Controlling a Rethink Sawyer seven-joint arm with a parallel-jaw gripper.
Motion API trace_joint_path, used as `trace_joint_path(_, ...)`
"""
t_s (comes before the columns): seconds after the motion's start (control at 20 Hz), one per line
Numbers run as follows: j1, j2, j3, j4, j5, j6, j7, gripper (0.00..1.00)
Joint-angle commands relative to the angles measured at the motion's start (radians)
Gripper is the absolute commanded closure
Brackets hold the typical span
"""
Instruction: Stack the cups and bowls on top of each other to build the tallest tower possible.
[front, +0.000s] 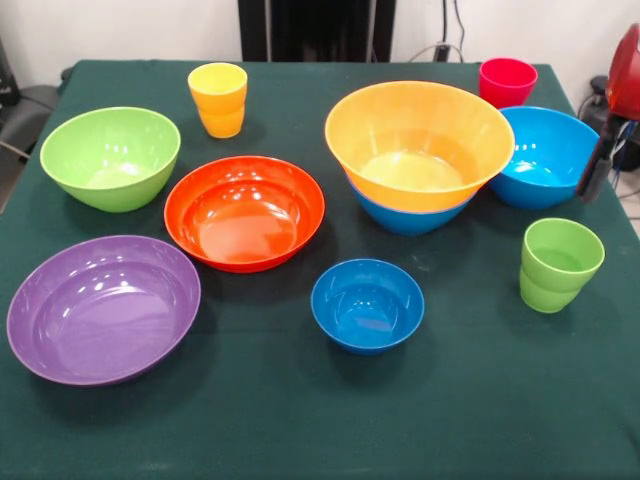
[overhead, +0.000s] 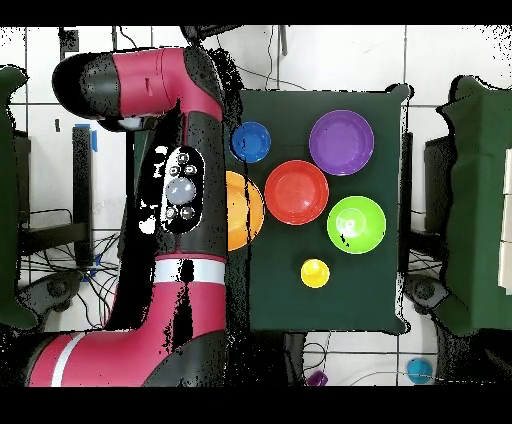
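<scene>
Front view shows the gripper (front: 597, 170), jaws impossible to read, held well clear above the blue bowl (front: 545, 155); an inward swing at this height would pass over the yellow-orange bowl (front: 420, 140) beside it.

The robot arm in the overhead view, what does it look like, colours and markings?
The arm is glossy red-pink with thick, rounded black joint sections. Pale grey-white bands ring it at two places near the base end. A black oval panel on its upper side carries a large grey round knob and smaller buttons. The front view shows only a red and black sliver at the right edge.
</scene>
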Motion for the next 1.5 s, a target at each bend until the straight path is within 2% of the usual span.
trace_joint_path(0.05,-0.017,0.061,0.149,-0.092,-0.033,0.139,-0.251,0.0)
trace_joint_path(0.35,-0.04,0.099,0.163,-0.16,-0.035,0.166,-0.296,0.0)
trace_joint_path(0.55,-0.059,0.105,0.175,-0.165,-0.034,0.167,-0.336,0.0)
trace_joint_path(1.1,-0.139,0.051,0.194,-0.078,-0.042,0.165,-0.46,0.0)
trace_joint_path(1.35,-0.171,0.013,0.169,-0.041,-0.034,0.197,-0.446,0.0)
trace_joint_path(1.5,-0.199,-0.012,0.157,0.001,-0.035,0.175,-0.439,0.0)
